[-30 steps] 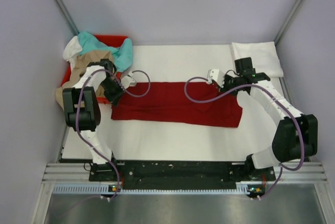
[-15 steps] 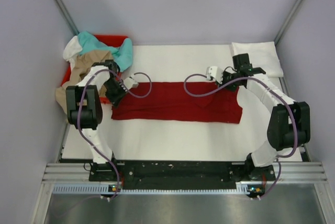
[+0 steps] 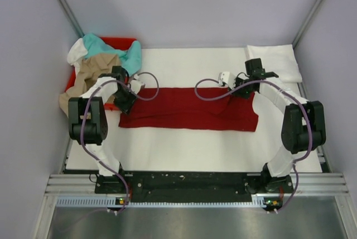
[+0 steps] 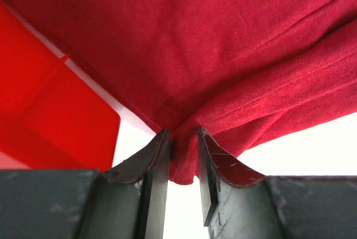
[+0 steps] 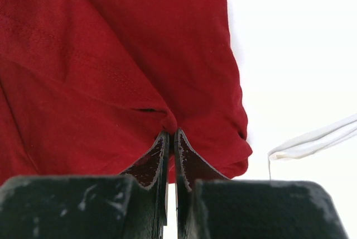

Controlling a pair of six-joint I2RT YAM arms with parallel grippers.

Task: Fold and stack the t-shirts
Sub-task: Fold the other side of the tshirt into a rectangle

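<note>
A dark red t-shirt (image 3: 189, 109) lies as a long folded band across the middle of the white table top. My left gripper (image 3: 126, 101) is opening at its left end; in the left wrist view the cloth (image 4: 223, 66) is bunched between the fingers (image 4: 158, 161). My right gripper (image 3: 245, 91) is shut on the shirt's far right corner; the right wrist view shows a pinch of red cloth (image 5: 111, 60) between the fingertips (image 5: 189, 161). A folded white t-shirt (image 3: 274, 62) lies at the far right. Teal (image 3: 131, 55), tan (image 3: 92, 68) and white (image 3: 76, 53) shirts are heaped at the far left.
A bright red plastic bin (image 3: 120, 42) holds the heap at the far left corner; its wall shows in the left wrist view (image 4: 50, 116). The edge of the folded white shirt shows in the right wrist view (image 5: 312, 141). Grey walls close in both sides.
The red band is about as wide as before. Both arms have moved down a little.
</note>
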